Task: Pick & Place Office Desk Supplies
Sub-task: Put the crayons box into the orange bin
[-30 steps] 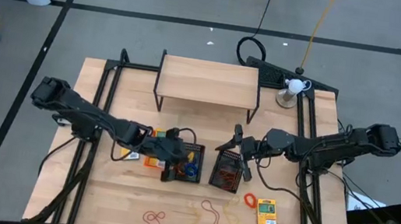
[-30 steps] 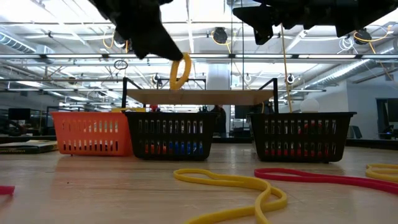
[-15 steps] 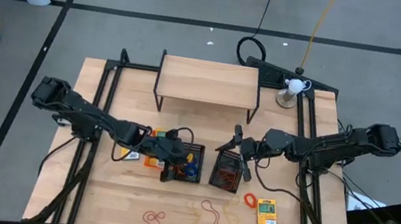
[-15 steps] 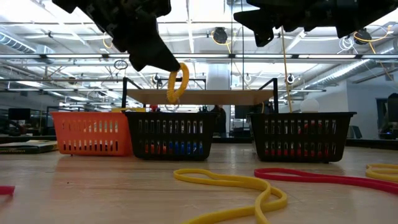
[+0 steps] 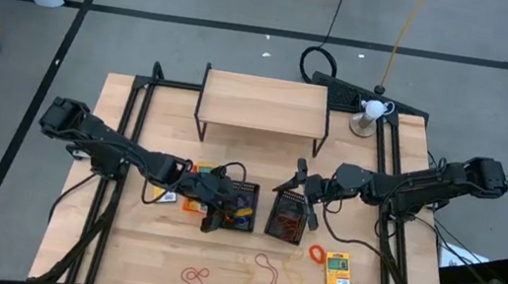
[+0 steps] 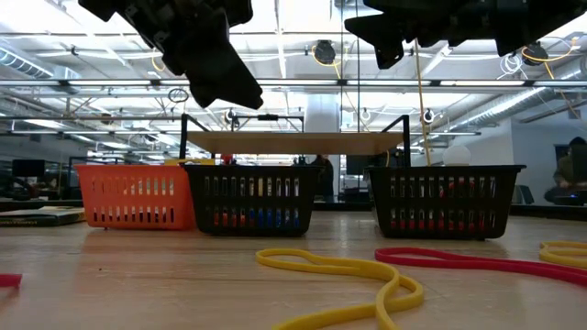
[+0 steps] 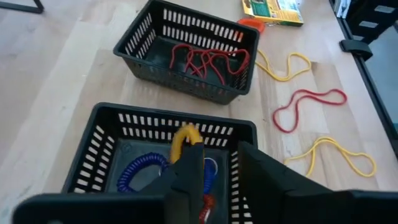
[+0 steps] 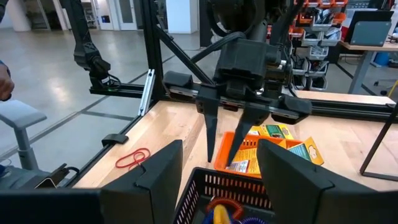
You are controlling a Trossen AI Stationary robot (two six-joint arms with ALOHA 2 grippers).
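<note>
Centre frame: our left gripper (image 5: 214, 218) above middle black bin (image 5: 238, 207), fingers now parted, empty; yellow band (image 7: 185, 135), held a moment ago, drops inside. Delivery made. Right gripper (image 5: 304, 191) waits open, empty, over right bin (image 5: 287, 216).

Three bins (image 5: 237, 205) sit side by side mid-table before the shelf (image 5: 263, 103); loose bands (image 5: 265, 273) and a pack (image 5: 338, 272) lie nearer the front, right of centre.
</note>
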